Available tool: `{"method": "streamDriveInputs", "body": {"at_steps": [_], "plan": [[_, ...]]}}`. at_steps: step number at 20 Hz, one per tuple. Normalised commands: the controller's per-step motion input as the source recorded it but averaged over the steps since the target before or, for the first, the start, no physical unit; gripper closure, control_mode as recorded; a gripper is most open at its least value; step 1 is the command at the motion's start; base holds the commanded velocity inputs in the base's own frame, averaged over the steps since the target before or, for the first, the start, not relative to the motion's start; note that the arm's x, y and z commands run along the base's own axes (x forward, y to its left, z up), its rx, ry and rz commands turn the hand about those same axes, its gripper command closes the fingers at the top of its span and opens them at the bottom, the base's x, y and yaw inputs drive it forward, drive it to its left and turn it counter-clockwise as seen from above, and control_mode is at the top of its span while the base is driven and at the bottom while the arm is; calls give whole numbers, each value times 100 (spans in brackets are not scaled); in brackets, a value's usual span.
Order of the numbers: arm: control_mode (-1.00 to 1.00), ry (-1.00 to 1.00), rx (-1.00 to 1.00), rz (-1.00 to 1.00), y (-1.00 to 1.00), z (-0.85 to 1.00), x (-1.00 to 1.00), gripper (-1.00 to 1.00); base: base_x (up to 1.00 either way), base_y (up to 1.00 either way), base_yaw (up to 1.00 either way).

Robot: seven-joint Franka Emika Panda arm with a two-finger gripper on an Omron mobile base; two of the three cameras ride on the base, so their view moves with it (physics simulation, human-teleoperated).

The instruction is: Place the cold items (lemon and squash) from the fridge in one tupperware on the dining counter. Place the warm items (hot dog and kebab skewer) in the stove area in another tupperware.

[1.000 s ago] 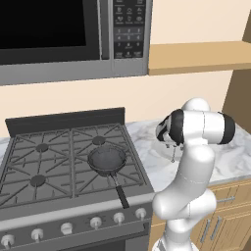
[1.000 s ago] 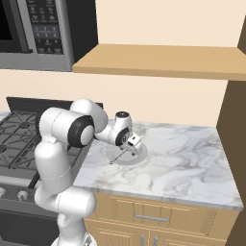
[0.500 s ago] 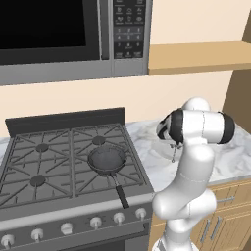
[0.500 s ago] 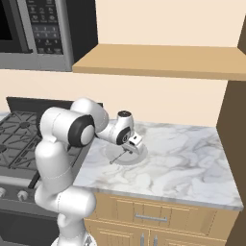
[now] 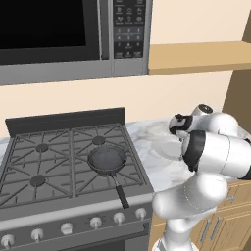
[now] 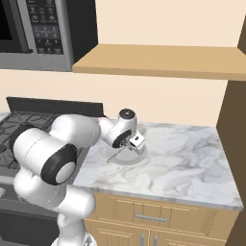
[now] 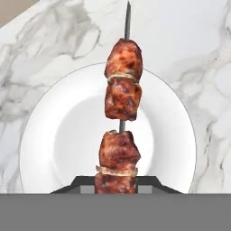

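From the left base view I get the stove (image 5: 68,166) across the left half of the frame, with a small dark frying pan (image 5: 108,162) on its right front burner, handle pointing toward the lower edge. The microwave (image 5: 73,37) hangs in the upper left. At centre right the arm's own elbow blocks only the right part of the white plate (image 5: 169,148), so I see most of it on the marble counter (image 5: 147,135), and I cannot make out the fingers from here.

The right base view gives me what that one partly hides: the plate (image 6: 126,156) sits left of centre on the counter (image 6: 182,163), and the gripper (image 6: 129,145) is down low over it, with the thin tip of the kebab skewer (image 6: 114,157) sticking out to the left over the plate. A wooden shelf (image 6: 158,60) runs across the upper part of the frame.

The hand view is my only close look. The kebab skewer (image 7: 120,135) runs up the middle of the frame, four browned meat chunks on a metal pin, over the plate (image 7: 58,140). The two fingertips (image 7: 76,182) are clamped on its lowest chunk at the bottom centre.
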Motion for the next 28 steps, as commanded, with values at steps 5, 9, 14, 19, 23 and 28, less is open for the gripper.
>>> {"method": "streamDriveInputs", "body": {"at_steps": [5, 9, 14, 19, 23, 28], "plan": [[-100, -19, 3, -12, 0, 94, -72, 100, 0, 0, 0], [-100, -12, 1, -19, 3, 85, -79, 100, 0, 0, 0], [-100, -4, 0, -20, 13, 74, -67, 100, 0, 0, 0], [-100, 0, 0, -21, 23, 58, -65, 100, 0, 0, 0], [-100, 1, 0, -20, 26, 51, -63, 100, 0, 0, 0], [100, 1, 0, -9, 12, 18, -26, 100, -43, 22, -17]]}}
